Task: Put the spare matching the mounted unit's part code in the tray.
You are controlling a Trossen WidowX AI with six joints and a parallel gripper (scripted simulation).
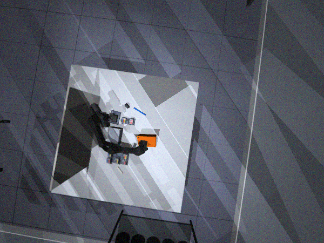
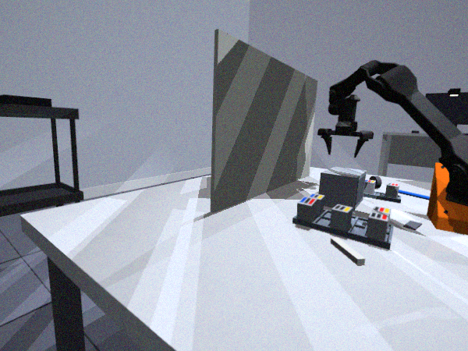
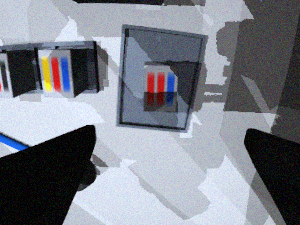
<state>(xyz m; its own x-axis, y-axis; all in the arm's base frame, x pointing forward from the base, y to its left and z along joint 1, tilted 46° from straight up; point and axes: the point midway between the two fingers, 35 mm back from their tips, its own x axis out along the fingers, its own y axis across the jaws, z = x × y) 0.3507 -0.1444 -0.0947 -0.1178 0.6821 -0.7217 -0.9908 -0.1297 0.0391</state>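
A grey spare (image 3: 161, 87) with red, red and blue stripes stands inside the grey tray (image 3: 134, 105) (image 1: 119, 116). My gripper (image 3: 171, 134) (image 2: 342, 155) is open and empty, raised above the table. A rack (image 3: 96, 67) (image 2: 384, 198) beside the tray holds two spares; one spare (image 3: 56, 75) shows yellow, red and blue stripes. The other rack (image 2: 358, 226) holds three spares, the left (image 2: 310, 208), middle (image 2: 341, 216) and right (image 2: 378, 224). A tall grey box (image 2: 335, 189) (image 1: 115, 135) stands between the racks. I cannot make out a mounted unit's back code.
A tall panel (image 2: 257, 132) stands on the table beyond the box. A blue bar (image 1: 139, 111) and a small dark object (image 1: 127, 105) lie near the tray's rack. A pale bar (image 2: 348, 251) lies before the other rack. The orange base (image 1: 151, 141) supports the arm.
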